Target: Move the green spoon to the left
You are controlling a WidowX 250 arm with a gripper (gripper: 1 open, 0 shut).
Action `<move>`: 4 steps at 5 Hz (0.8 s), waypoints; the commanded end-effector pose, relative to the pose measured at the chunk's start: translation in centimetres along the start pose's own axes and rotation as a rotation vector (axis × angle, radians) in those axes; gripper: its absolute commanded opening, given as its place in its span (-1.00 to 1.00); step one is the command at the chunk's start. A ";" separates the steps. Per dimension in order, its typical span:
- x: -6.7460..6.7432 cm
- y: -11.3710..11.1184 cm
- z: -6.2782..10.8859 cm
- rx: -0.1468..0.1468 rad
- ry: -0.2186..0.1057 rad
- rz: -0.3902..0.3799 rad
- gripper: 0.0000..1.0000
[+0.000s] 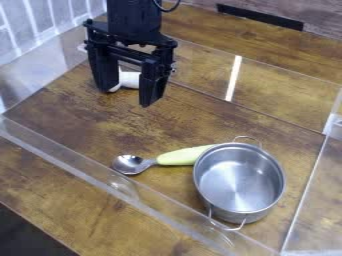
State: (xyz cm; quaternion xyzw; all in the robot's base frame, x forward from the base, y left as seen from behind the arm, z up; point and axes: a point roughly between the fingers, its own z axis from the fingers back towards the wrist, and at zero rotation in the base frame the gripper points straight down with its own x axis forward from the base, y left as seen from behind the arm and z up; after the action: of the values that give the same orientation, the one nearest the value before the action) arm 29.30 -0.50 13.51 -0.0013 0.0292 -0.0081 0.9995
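Robot Gripper Hangs Spread Above Table as Green-Handled Spoon Lies Beside Pot

In the camera view, the black robot arm [131, 20] enters from the top edge, left of centre, and reaches down over the wooden tabletop [127, 130]. Its wrist is roughly upright, and the gripper [126, 88] points downward, its two broad dark fingers hanging side by side with a gap between them. The jaws stand spread, and nothing is pinched between them. The gripper is in the upper left part of the view, well apart from the spoon and the pot.

The green spoon [183, 156] lies on the wood in the lower middle. Its shiny metal bowl points left, and its thick yellow-green handle runs right toward the stainless steel pot [239, 182], whose rim overlaps the handle's end in this view; whether the two touch cannot be told. The pot stands open at the lower right, with one wire handle at its far side and another at its near side.

Behind the gripper, a white object [127, 79] is partly hidden, too covered to identify. Clear plastic walls [107, 180] border the work area.
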 end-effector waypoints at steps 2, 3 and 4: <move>0.7 0.3 -3.1 0.012 0.031 -0.308 1.00; 2.0 -0.3 -4.3 0.028 0.013 -0.466 1.00; 2.6 -1.4 -5.4 0.033 -0.009 -0.603 1.00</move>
State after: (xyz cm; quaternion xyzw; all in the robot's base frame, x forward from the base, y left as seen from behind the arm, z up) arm 30.87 -1.92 6.74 -0.0005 0.0448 -0.3010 0.9526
